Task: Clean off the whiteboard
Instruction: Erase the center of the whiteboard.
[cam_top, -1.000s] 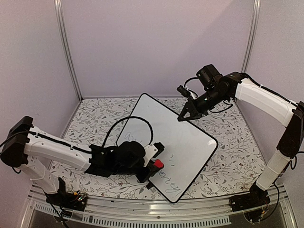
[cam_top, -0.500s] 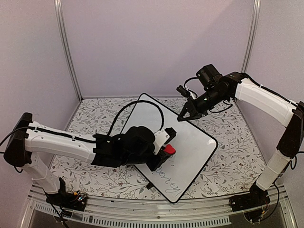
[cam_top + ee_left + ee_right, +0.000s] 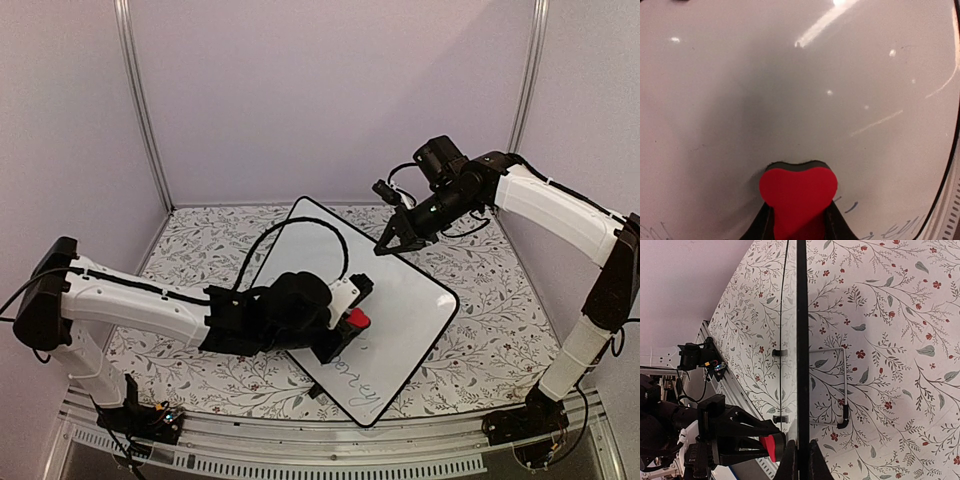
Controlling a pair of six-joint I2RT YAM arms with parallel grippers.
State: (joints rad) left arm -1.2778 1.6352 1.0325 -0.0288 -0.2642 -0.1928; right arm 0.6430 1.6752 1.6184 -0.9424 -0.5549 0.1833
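The whiteboard (image 3: 400,300) lies tilted on the floral table, with dark cursive writing left near its near corner (image 3: 362,385). My left gripper (image 3: 350,322) is shut on a red eraser (image 3: 356,319) and presses it on the board's middle. In the left wrist view the red eraser (image 3: 798,192) sits between my fingers on the white surface, with writing (image 3: 852,206) at lower right. My right gripper (image 3: 385,245) is shut on the board's far edge. In the right wrist view the black rim (image 3: 801,340) runs up from my fingertips (image 3: 791,467).
The floral table cover (image 3: 500,330) surrounds the board. A wire stand (image 3: 842,390) under the board shows in the right wrist view. Walls close in the back and sides. A metal rail (image 3: 300,455) runs along the near edge.
My left gripper with the eraser swept from the board's near-left part toward its middle, then edged slightly nearer. Writing on the left part is mostly hidden by the arm. The right arm has not moved.
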